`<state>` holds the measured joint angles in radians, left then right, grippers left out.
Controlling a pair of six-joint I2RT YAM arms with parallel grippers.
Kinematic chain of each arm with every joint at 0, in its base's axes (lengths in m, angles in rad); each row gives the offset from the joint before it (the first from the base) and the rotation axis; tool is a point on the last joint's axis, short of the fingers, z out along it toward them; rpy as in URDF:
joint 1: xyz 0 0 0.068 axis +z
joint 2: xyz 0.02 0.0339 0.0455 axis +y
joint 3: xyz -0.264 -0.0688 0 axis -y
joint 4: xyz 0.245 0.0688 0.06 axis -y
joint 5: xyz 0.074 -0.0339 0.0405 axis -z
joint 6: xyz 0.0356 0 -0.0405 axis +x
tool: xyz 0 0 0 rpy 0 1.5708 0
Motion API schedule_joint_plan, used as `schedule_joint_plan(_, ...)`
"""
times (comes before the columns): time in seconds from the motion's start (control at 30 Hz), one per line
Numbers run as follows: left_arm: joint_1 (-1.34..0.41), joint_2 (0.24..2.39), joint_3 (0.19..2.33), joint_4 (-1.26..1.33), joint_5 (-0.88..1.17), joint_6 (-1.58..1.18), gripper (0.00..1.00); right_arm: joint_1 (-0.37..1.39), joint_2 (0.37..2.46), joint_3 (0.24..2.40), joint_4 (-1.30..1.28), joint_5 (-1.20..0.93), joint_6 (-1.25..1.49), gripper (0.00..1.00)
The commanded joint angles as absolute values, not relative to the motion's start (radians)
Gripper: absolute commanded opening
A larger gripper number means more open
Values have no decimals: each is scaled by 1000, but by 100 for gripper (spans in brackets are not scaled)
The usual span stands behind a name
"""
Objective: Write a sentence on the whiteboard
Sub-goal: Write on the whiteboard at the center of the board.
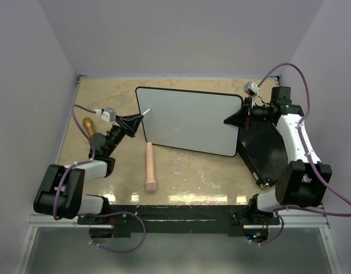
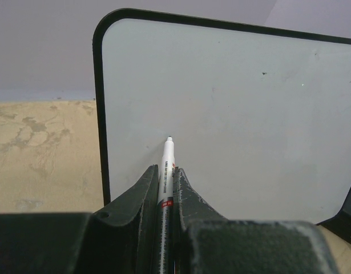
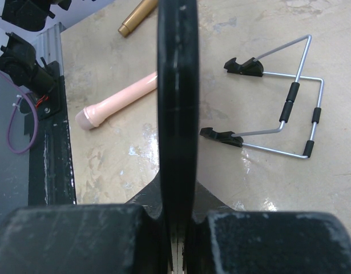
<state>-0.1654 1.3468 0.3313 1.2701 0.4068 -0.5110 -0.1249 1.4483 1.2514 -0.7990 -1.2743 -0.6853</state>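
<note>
— Across the middle of the overhead view, what have we got?

— The whiteboard (image 1: 189,121), set at a slant on the bench (image 1: 192,171), face bare. No sentence shows on it yet. The left claw (image 1: 136,119) sits at its left edge. The right claw (image 1: 228,120) is at its right rim, over a black case (image 1: 266,149). A pink cylinder (image 1: 149,166) lies below the board and a brass-coloured one (image 1: 88,124) at far left.

— And from the left wrist?

— Fingers drawn in narrow on a marker (image 2: 167,160) that runs up the centre. Its tip is at the board's left side, either touching or just short; I can't tell which. The surface is glossy and blank.

— Right wrist?

— The black rim stands edge-on up the middle, pinched between closed fingers. A wire stand (image 3: 283,114) lies on the bench at right, apart from the board.

— How will the board behave?

— My guess is stiff, light and slick. Pen pressure could skate or pivot it, so the rim is the place to hold, opposite the writing side. The face offers no purchase. Light strokes look wise.
</note>
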Motion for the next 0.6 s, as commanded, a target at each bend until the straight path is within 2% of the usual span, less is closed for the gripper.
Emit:
schedule_joint_plan(0.0,-160,1358,348,1453,393,-462,0,-123,1445,1250,-810,-1197,-716,0)
schedule_joint_plan(0.57,-160,1370,322,1427,397,-451,0,-124,1442,1250,-810,-1198,-716,0)
